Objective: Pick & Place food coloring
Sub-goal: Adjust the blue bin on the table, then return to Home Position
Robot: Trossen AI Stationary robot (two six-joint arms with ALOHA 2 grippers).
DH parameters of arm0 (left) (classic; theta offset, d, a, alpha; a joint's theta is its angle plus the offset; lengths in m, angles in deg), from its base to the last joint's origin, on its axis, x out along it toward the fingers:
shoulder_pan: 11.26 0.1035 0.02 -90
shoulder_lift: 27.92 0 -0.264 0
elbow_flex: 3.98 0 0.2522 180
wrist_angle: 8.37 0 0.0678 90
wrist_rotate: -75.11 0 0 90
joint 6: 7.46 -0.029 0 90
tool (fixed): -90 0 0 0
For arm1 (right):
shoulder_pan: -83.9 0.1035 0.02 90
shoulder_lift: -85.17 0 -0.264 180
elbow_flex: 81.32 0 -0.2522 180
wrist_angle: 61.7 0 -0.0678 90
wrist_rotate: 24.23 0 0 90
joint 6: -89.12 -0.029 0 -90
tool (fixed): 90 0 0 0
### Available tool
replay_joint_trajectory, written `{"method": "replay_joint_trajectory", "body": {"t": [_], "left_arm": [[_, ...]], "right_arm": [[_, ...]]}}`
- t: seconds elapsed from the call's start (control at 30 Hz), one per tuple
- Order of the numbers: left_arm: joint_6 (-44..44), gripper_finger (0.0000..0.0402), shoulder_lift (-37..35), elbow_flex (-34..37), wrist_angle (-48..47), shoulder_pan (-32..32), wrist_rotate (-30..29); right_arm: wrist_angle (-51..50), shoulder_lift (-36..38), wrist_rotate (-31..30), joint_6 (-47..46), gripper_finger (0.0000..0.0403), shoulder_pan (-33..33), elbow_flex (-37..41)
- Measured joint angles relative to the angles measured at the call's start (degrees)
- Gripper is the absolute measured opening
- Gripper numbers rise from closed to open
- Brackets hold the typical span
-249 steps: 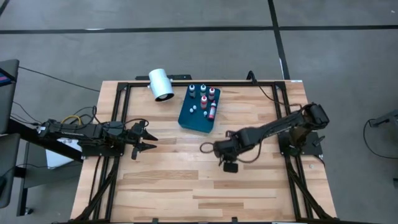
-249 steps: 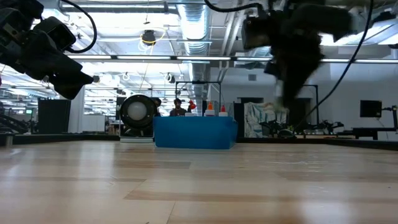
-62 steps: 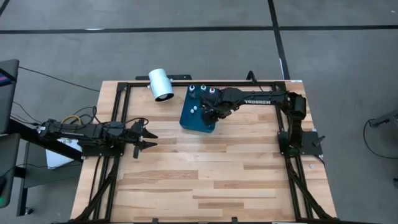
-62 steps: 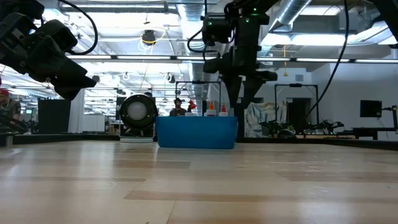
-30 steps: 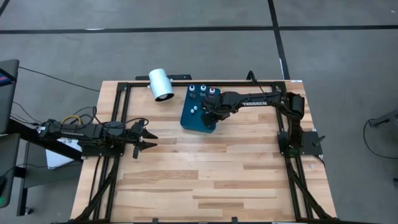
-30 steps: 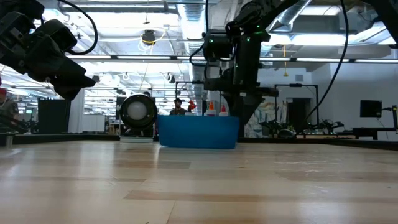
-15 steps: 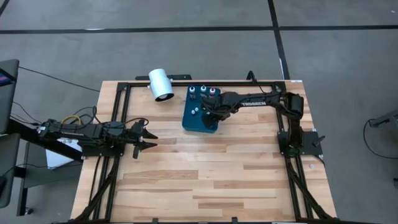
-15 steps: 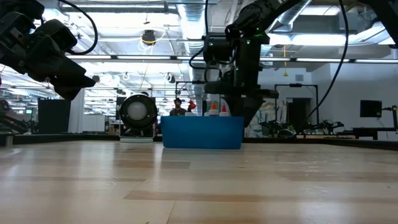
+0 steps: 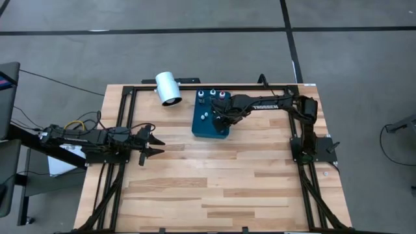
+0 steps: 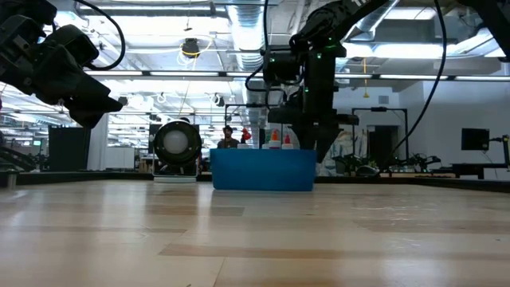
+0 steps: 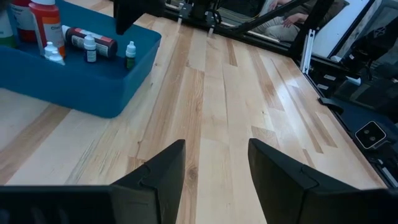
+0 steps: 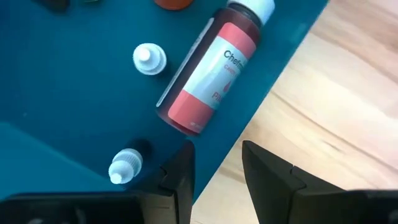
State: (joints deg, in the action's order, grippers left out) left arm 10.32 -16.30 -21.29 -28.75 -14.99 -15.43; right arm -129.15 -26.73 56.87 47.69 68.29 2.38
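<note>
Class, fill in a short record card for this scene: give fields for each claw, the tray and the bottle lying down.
Right claw: open, over the tray's edge, close by the lying bottle
Left claw: open, waiting at the table's left side
Blue tray: at the table's far side
Lying bottle: red, white cap, on its side in the tray

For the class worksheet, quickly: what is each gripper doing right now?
Left gripper: open, empty, waiting over the table's left side.
Right gripper: open, empty, low over the blue tray beside the lying red bottle.
</note>
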Motion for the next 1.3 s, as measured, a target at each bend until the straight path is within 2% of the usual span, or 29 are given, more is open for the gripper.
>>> {"method": "replay_joint_trajectory", "body": {"t": [0.97,1.13,1.3], "left_arm": [[0.09,0.0167,0.00,0.00,-0.01,0.01,-0.17],[0.07,0.0167,0.00,0.00,0.00,0.00,-0.15],[0.07,0.0167,-0.01,0.00,0.00,0.01,-0.13]], "right_arm": [[-2.01,0.60,-3.46,5.99,0.0120,-1.42,-0.02],[-2.58,5.22,-4.59,6.56,0.0120,-1.23,-0.03],[-3.29,13.95,-4.53,6.54,0.0120,-0.86,-0.07]]}}
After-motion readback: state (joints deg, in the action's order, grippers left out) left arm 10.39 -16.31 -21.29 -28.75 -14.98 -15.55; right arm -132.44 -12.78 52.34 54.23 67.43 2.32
